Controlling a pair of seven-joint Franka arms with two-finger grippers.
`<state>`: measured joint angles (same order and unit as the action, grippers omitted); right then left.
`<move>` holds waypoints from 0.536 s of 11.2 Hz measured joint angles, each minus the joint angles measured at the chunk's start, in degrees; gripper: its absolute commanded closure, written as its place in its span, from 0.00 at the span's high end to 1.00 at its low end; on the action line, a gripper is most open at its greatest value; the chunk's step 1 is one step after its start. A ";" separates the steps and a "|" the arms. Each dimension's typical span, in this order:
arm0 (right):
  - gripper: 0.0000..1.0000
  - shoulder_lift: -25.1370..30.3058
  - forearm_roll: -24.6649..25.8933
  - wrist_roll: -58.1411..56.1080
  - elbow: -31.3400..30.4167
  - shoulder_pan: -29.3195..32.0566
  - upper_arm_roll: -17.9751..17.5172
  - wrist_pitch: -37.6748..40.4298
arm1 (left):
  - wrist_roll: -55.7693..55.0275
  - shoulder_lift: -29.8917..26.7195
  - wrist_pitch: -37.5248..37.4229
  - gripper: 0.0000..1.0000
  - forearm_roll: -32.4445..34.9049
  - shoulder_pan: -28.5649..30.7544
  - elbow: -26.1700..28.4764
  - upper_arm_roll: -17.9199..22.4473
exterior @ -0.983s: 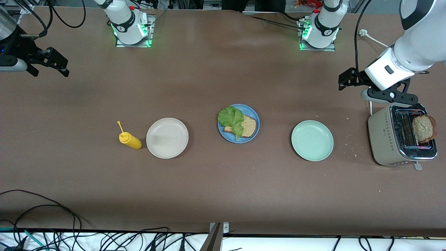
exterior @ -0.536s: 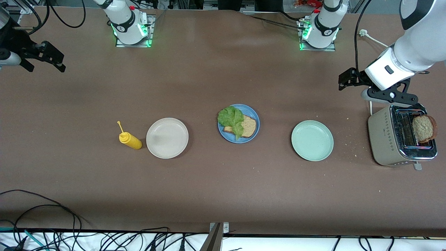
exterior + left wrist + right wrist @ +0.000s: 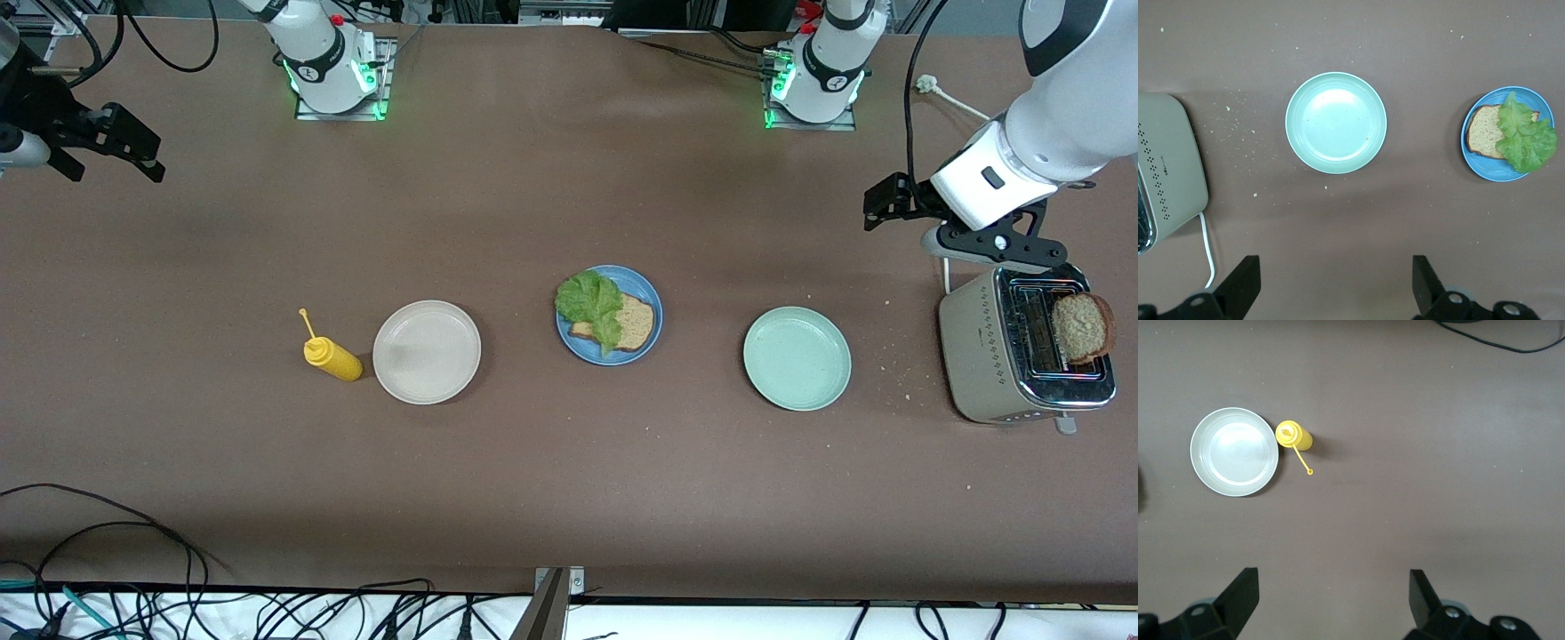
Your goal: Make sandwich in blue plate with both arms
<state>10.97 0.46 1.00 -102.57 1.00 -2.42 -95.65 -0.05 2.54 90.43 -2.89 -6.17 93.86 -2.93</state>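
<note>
- Blue plate (image 3: 650,341) sits near the middle of the brown table (image 3: 569,480), between the beige-white plate (image 3: 427,352) toward the right arm's end and the mint-green plate (image 3: 797,358) toward the left arm's end.
- On the blue plate lies 1 brown bread slice (image 3: 633,324) with a ruffled green lettuce leaf (image 3: 590,304) over part of it; the leaf overhangs the plate's rim on the side toward the right arm's end. No slice covers the lettuce.
- A 2nd bread slice (image 3: 1082,328) stands partly out of a slot of the silver toaster (image 3: 978,356), which sits at the left arm's end of the table, well apart from the blue plate.
- A yellow squeeze bottle (image 3: 332,356) stands just beside the beige-white plate, on its side toward the right arm's end.
- Left gripper (image 3: 994,251) hangs over the table next to the toaster's edge that lies farther from the front camera; its fingers (image 3: 1238,288) are spread wide and hold nothing.
- Right gripper (image 3: 111,158) is up over the right arm's end of the table, well apart from every plate; its fingers (image 3: 1239,597) are also spread wide and empty.
- In the right wrist view, the beige-white plate and the yellow squeeze bottle lie below the gripper, with bare table between its fingers.
</note>
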 measured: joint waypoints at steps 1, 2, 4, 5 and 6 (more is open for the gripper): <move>1.00 -0.58 0.00 0.00 0.40 0.00 0.00 0.02 | 0.00 0.00 0.00 1.00 0.00 0.00 0.00 0.00; 1.00 -1.17 0.00 0.00 1.07 0.00 -0.03 0.06 | 0.00 0.00 0.00 1.00 0.00 0.00 0.00 0.00; 1.00 -1.56 0.00 0.00 1.93 -0.08 -0.20 0.32 | 0.00 0.00 0.00 1.00 0.00 0.00 0.00 0.00; 1.00 -1.57 0.00 0.00 2.06 -0.09 -0.21 0.41 | 0.00 0.00 0.00 1.00 0.00 -0.01 0.00 0.00; 1.00 -1.58 0.00 0.00 2.08 -0.09 -0.21 0.46 | 0.00 0.00 0.00 1.00 0.00 -0.03 0.00 0.00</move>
<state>9.38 0.46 1.00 -100.49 0.91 -2.63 -95.19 -0.05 2.54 90.43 -2.89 -6.19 93.86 -2.93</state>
